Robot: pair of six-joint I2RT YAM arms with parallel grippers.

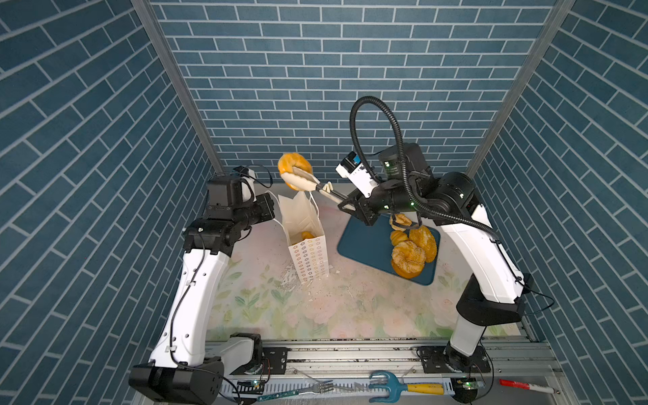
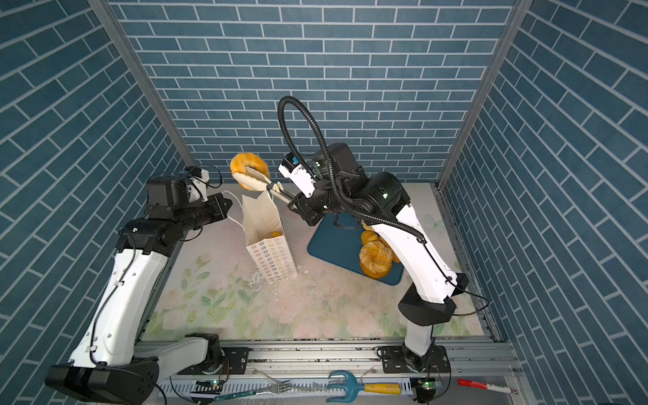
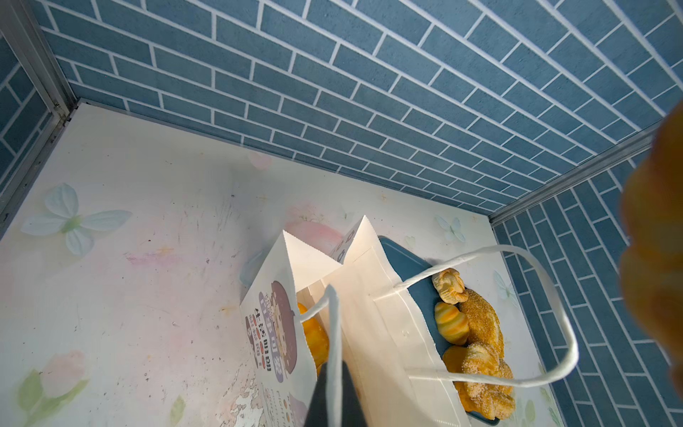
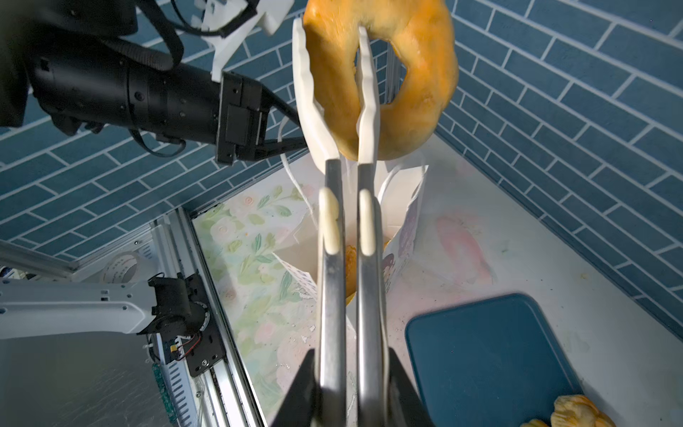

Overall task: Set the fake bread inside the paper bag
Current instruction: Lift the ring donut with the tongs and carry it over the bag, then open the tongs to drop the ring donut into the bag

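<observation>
Three walls of dark-blue brick-pattern panels with thin white mortar lines, joined at the back corners by grey aluminium posts, enclose a pale, scuffed floral-print tabletop edged in front by a grey slotted aluminium rail, all evenly lit.

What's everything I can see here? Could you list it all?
paper bag: one, white, standing mid-table, orange bread inside
tray: one, dark blue, right of the bag
pastries: about five, golden, on the tray
tongs: one pair, steel with white tips, reaching to the bag's mouth
ring doughnut: one, golden-orange, clamped in the tongs
fork, hand rake, marker: one each; silver, blue-and-yellow, red; by the front rail
left gripper: black, shut on the bag's handle
right gripper: black, shut on the tongs
</observation>
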